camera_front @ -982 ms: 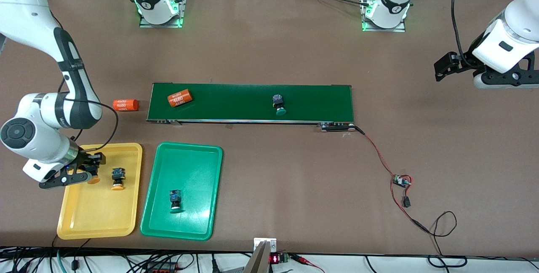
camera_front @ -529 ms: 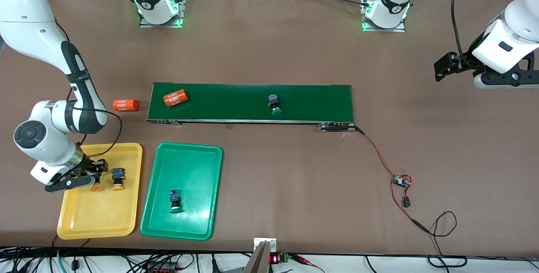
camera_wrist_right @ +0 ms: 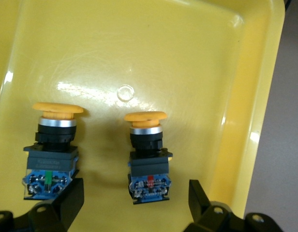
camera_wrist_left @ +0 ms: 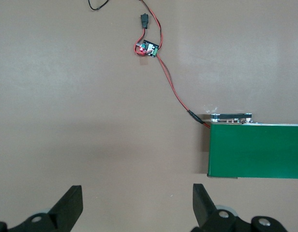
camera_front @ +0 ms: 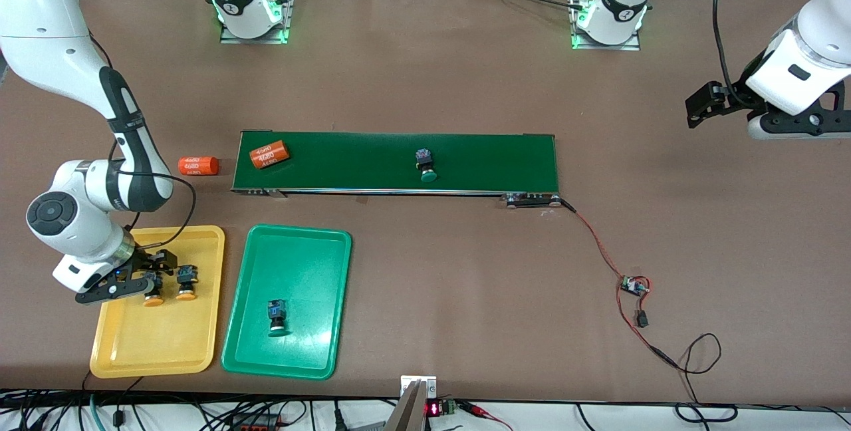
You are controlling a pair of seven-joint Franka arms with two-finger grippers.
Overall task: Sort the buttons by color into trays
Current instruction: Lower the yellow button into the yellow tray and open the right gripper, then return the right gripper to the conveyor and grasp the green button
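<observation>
Two orange-yellow buttons [camera_front: 154, 298] [camera_front: 187, 278] lie side by side in the yellow tray [camera_front: 153, 344]. My right gripper [camera_front: 151, 278] is low over them, open. In the right wrist view one orange button [camera_wrist_right: 148, 154] lies between the open fingers of my right gripper [camera_wrist_right: 134, 203], just let go. The other [camera_wrist_right: 54, 145] lies just outside one finger. The yellow tray [camera_wrist_right: 139, 48] fills that view. One green button [camera_front: 276, 316] lies in the green tray [camera_front: 299, 265]. Another green button [camera_front: 423, 165] rides on the conveyor belt [camera_front: 492, 161]. My left gripper [camera_front: 695, 108] waits open over bare table at the left arm's end.
An orange 4680 cylinder [camera_front: 268, 154] lies on the belt near the right arm's end. Another [camera_front: 198, 165] lies on the table beside that end. A small circuit board [camera_front: 635, 285] with red wires runs to the belt; the left wrist view shows the board [camera_wrist_left: 148, 48] and the belt's end [camera_wrist_left: 255, 150].
My right gripper came down into the yellow tray with an orange button and let it go beside the other. The green button and the cylinder on the belt moved toward the right arm's end.
</observation>
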